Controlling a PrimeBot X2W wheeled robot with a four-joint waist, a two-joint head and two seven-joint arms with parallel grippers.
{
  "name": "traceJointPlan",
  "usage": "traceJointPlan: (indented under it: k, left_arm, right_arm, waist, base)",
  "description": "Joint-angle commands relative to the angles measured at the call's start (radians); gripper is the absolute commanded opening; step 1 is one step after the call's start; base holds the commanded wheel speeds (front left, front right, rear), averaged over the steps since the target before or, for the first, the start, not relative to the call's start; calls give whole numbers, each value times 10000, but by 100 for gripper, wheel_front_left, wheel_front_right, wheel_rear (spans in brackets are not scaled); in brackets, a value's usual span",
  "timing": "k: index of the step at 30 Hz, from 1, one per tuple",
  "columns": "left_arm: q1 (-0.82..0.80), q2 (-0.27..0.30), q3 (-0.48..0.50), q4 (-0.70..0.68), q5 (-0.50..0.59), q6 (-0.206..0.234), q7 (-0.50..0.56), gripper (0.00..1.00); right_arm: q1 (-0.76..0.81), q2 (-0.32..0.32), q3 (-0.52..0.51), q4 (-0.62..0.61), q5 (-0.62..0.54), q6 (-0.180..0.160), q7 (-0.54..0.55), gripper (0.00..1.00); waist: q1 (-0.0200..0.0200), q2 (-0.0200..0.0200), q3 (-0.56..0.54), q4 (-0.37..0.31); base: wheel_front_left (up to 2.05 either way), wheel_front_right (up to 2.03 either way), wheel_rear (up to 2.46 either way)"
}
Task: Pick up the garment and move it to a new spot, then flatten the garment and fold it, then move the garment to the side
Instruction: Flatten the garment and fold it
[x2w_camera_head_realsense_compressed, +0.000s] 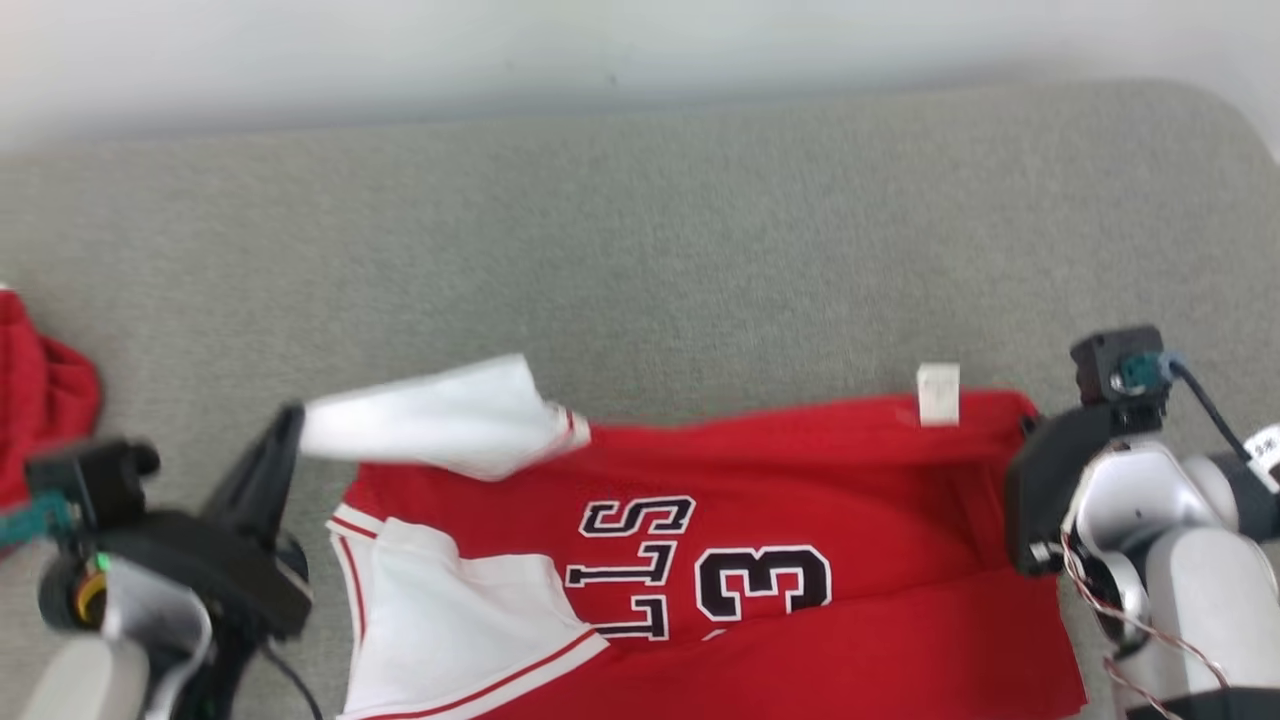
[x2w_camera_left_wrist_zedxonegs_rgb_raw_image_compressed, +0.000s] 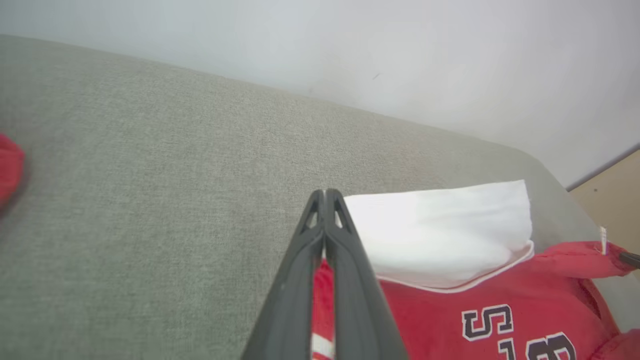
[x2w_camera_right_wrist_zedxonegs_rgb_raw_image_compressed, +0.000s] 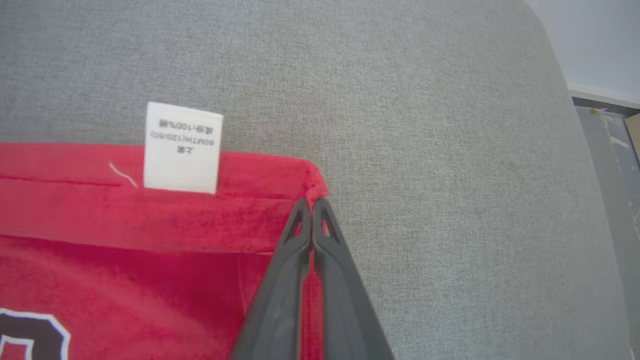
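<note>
The left fingers (x2w_camera_left_wrist_zedxonegs_rgb_raw_image_compressed: 297, 280) are fully closed, with red-and-white cloth pinched between them. The right fingers (x2w_camera_right_wrist_zedxonegs_rgb_raw_image_compressed: 335, 280) are also fully closed, and their tips meet on the hemmed corner of the jersey (x2w_camera_head_realsense_compressed: 800, 480).

The jersey lies on the near half of the grey fabric surface (x2w_camera_head_realsense_compressed: 640, 250), number side up. In the head view its long axis runs from 9 o'clock to 3 o'clock. The left fingers hold the 9 o'clock end, where a white panel (x2w_camera_head_realsense_compressed: 440, 425) stands raised and folded over. The right fingers hold the 3 o'clock end, just past the label (x2w_camera_head_realsense_compressed: 938, 393). Both grips sit on the 12 o'clock edge, so each arm is nearest its own end.

Treat the step in hand as flattening or the first fold. Move both arms together along one line, and keep the held edge taut from 9 to 3 o'clock. If one arm leads, expect the edge to skew. Keep clear of the separate red cloth (x2w_camera_head_realsense_compressed: 40, 400) at 9 o'clock.
</note>
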Motion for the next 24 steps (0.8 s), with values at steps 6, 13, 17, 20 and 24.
traceJointPlan:
  k: [6,13,17,20,24]
  left_arm:
    - [1352,-188,-63,-272,-227,154,-187,0]
    - [2584,-576,-135,-264,-307,266,-762,0]
    - [3071,-864,-287,-142,-291,290,-1061,0]
    - [3197,-1045,-353,-8,-231,320,-1288,0]
    - [3327,-1289,-524,250,-207,327,-1439,0]
  right_arm:
    - [875,-542,139,-2,169,-23,554,0]
    - [1700,-716,130,-426,366,-23,1064,0]
    - [2164,-672,65,-746,481,-23,1344,0]
    - [2499,-566,-61,-962,529,-23,1534,0]
    - [2829,-418,-226,-1144,515,-23,1639,0]
  waist:
    - [2,2,-912,507]
    - [2,2,-1359,639]
    - [2,2,-1444,731]
    - [2,2,-1463,792]
    - [2,2,-1498,816]
  base:
    - [0,0,0]
    - [0,0,0]
    - [0,0,0]
    - [0,0,0]
    - [0,0,0]
